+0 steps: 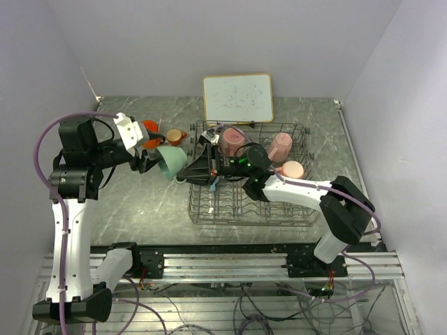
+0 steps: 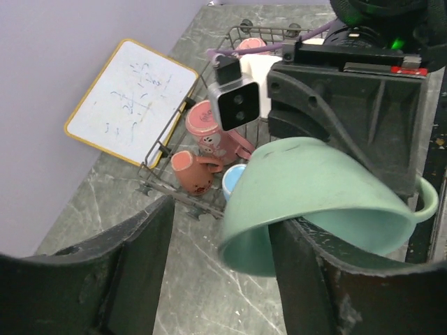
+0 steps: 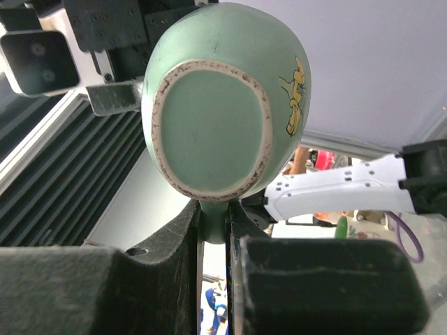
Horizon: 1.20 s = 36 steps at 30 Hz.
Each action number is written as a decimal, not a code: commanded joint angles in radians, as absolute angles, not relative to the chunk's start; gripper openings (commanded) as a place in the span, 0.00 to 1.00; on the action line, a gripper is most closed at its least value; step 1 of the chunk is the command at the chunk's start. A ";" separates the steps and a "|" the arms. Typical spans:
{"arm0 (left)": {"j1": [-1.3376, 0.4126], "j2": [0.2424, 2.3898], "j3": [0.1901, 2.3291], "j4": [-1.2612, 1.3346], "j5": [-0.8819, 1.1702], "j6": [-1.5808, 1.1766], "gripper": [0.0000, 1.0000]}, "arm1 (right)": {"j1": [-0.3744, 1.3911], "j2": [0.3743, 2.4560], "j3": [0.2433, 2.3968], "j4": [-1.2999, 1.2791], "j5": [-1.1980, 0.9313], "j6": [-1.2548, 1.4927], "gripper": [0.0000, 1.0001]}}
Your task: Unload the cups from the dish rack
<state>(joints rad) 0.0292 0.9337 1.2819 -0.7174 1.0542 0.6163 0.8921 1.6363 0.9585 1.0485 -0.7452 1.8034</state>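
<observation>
The glossy mint green mug [image 1: 171, 162] hangs just left of the dark grey wire dish rack [image 1: 209, 209]. The right gripper [image 3: 213, 211] pinches its handle, and the left gripper [image 2: 222, 222] has its jaws spread at the rim. Two small orange mugs [image 1: 174, 137] stand on the grey marble table [image 1: 140, 209]. I judge that several pink mugs [image 1: 230, 142] and a small light blue mug [image 2: 234, 183] are left in the rack.

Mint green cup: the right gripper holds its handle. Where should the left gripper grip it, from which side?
The rim wall of the mint green cup, from its open mouth side. The mouth tilts toward the left gripper, so one finger fits inside; the right gripper occupies the handle.
</observation>
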 commanded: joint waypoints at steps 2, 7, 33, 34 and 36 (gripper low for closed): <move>0.026 0.940 1.338 -0.819 1.116 0.661 0.57 | 0.945 1.683 1.061 1.193 -0.709 1.851 0.00; 0.026 0.987 1.387 -0.990 1.098 0.777 0.38 | 0.950 1.675 1.075 1.147 -0.704 1.820 0.00; -0.145 1.758 1.511 -0.909 0.084 0.297 0.07 | 0.660 1.215 1.071 -0.379 -0.163 0.901 0.98; -0.147 1.768 1.504 -0.894 0.086 0.305 0.07 | 0.661 1.217 1.072 -0.387 -0.156 0.895 0.98; -0.154 1.784 1.486 -0.853 0.078 0.329 0.07 | 0.660 1.222 1.071 -0.394 -0.150 0.886 0.98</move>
